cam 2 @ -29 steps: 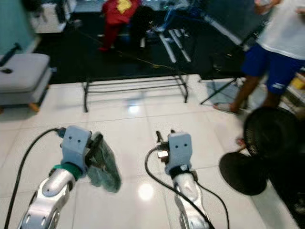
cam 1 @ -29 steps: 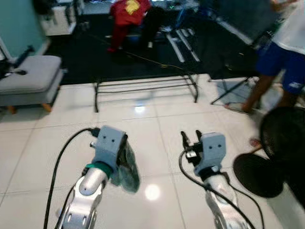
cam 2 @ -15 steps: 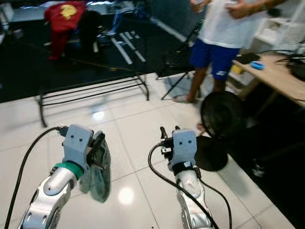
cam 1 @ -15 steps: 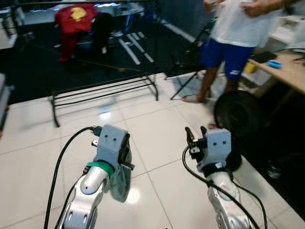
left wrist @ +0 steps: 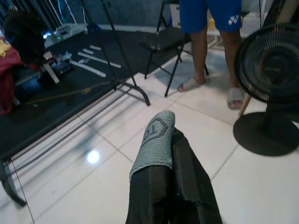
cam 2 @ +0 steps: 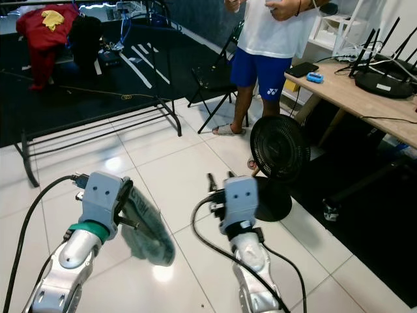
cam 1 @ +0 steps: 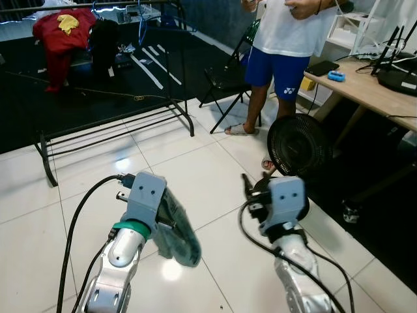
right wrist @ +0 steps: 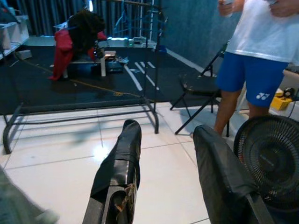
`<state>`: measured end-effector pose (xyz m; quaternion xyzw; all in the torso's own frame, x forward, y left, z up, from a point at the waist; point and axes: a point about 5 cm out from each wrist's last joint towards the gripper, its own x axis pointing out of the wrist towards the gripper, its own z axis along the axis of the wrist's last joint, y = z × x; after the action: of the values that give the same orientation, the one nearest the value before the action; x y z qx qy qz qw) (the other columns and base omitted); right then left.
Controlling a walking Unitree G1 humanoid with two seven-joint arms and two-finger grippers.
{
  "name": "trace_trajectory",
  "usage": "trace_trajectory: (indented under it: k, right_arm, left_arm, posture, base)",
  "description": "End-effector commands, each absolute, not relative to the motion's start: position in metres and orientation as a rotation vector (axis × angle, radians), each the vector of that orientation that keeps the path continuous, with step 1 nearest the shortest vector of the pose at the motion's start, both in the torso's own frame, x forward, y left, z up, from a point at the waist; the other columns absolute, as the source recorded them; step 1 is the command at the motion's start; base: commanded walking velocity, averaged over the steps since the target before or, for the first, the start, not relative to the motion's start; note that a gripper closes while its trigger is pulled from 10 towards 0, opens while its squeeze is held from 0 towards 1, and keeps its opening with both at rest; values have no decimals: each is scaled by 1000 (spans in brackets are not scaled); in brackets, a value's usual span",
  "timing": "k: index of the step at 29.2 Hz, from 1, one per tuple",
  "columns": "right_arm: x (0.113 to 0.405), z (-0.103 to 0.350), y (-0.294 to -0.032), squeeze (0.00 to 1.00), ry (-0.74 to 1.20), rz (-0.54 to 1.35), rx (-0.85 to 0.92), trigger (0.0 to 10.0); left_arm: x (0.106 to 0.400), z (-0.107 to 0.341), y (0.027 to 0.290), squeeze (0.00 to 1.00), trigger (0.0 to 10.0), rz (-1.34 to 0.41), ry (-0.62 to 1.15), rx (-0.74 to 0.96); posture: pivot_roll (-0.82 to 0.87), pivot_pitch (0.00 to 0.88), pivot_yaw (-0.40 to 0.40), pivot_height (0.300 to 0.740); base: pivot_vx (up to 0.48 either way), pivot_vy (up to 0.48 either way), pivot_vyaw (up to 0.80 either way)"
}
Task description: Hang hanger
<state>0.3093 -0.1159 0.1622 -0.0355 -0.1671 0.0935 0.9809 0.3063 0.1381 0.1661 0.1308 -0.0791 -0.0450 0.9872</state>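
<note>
Indoor room, mixed home and work or studio use. White glossy tile floor (cam 1: 215, 169) meets a dark carpeted area (cam 1: 98, 91). Black metal garment rack (cam 1: 117, 124) stands at the boundary. Red garment (cam 1: 62, 29) draped over furniture at the back. Black folding chair (cam 1: 225, 75), black pedestal fan (cam 1: 298, 145). Wooden tabletop (cam 1: 365, 91) carries a router (cam 1: 397, 72) and cables. A person (cam 1: 287, 45) in white shirt, blue shorts and slippers stands beside the fan.
</note>
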Motion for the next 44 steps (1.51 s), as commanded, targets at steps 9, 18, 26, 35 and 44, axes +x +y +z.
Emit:
trace_trajectory:
  k: [9, 18, 26, 35, 44]
  right_arm:
    - [307, 160, -117, 0, -331, 190, -75, 10000]
    - [307, 160, -121, 0, -330, 180, -85, 10000]
    - [309, 161, -131, 0, -327, 145, -100, 10000]
    - [308, 160, -151, 0, -323, 81, -125, 10000]
    - [298, 132, -186, 0, -224, -57, -146, 10000]
  left_arm:
    - [309, 168, 135, 0, 10000, -84, -180, 265]
    - [311, 169, 132, 0, 10000, -86, -190, 260]
    - [313, 170, 124, 0, 10000, -107, -199, 249]
    - [314, 162, 114, 0, 10000, -162, -198, 273]
    - [316, 139, 111, 0, 10000, -212, -141, 325]
  posture:
    - [-155, 107, 61, 740]
    - [-164, 107, 61, 740]
    - [-174, 106, 62, 740]
    - [-217, 97, 89, 740]
    - [-249, 89, 118, 740]
  base:
    - [480, 0, 0]
    - [480, 0, 0]
    - [480, 0, 0]
    - [459, 0, 0]
    - [373, 0, 0]
